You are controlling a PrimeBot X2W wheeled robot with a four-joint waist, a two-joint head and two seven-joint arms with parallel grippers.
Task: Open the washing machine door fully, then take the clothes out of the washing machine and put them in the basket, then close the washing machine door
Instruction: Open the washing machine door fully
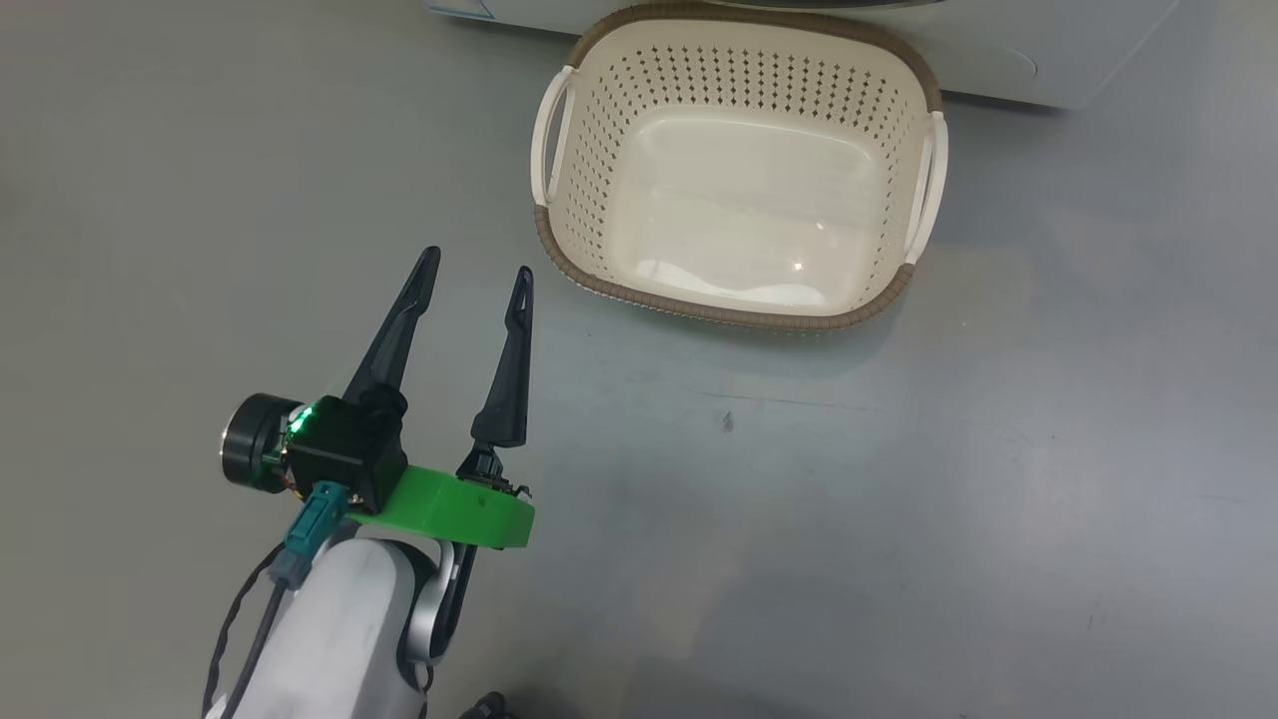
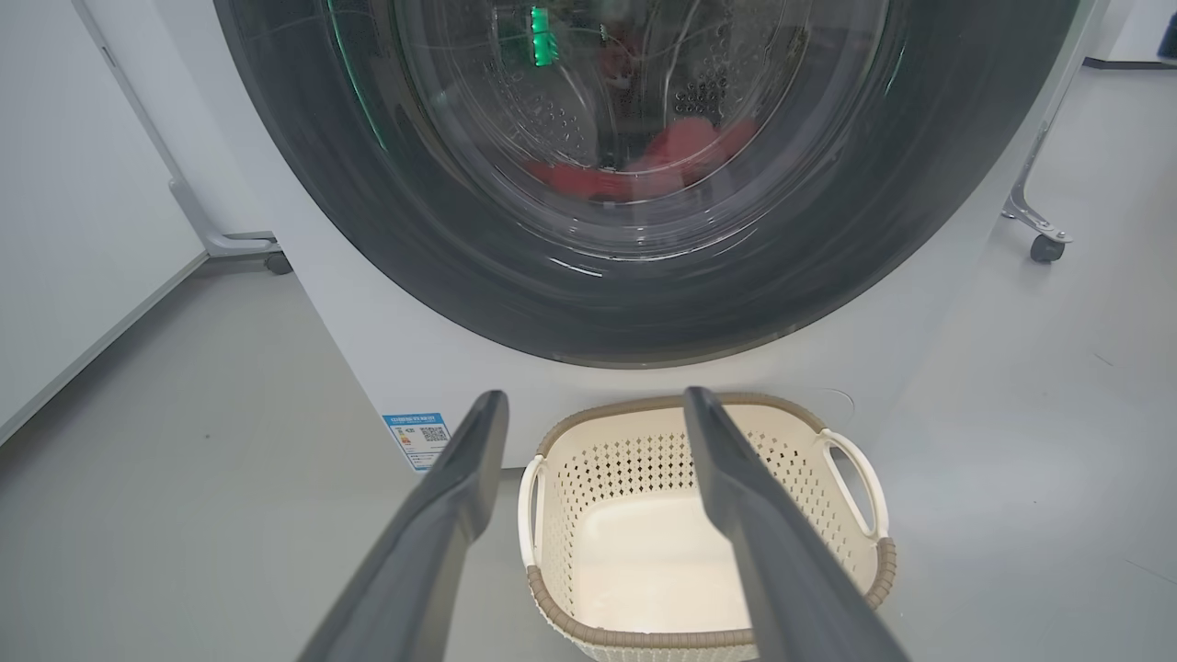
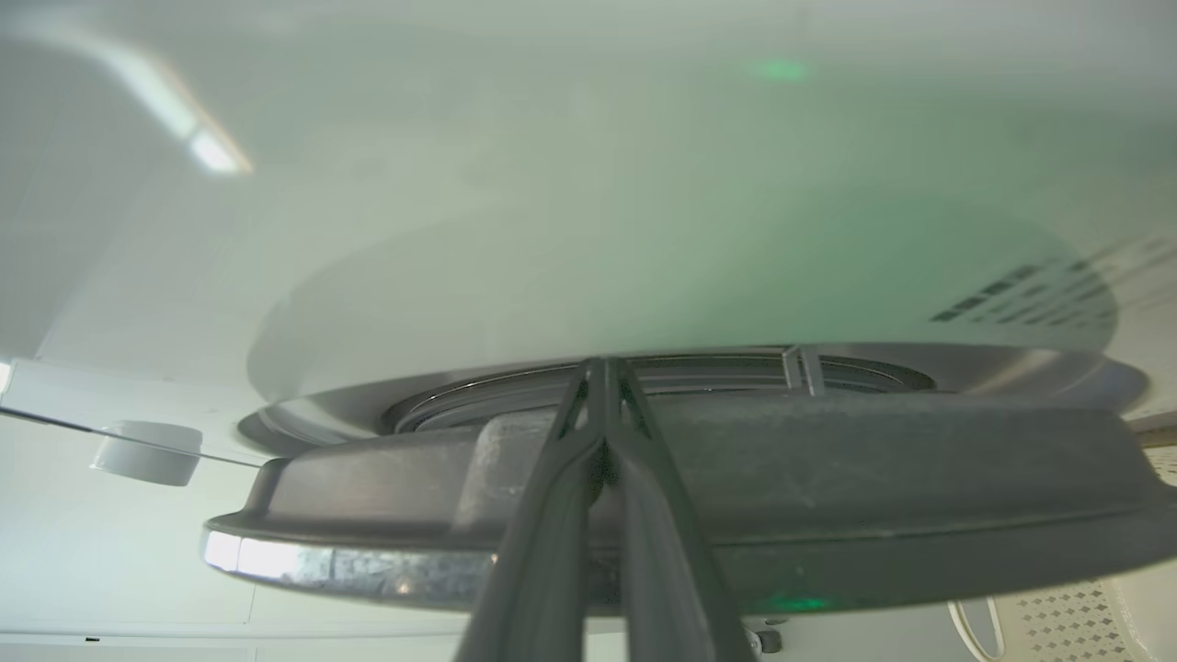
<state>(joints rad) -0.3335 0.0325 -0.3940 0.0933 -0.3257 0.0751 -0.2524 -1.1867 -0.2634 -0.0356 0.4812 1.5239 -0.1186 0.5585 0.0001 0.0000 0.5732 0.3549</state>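
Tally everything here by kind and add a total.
washing machine: 1
washing machine door: 1
basket: 1
grippers: 2, left gripper and right gripper
blue label sticker: 1
red clothes behind the glass: cannot count
Total: 6, clothes aside

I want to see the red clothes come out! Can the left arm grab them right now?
Probably not yet. The clothes lie behind the glass of the washing machine door, which seems to cover the opening. The left gripper is open, but that door blocks its way.
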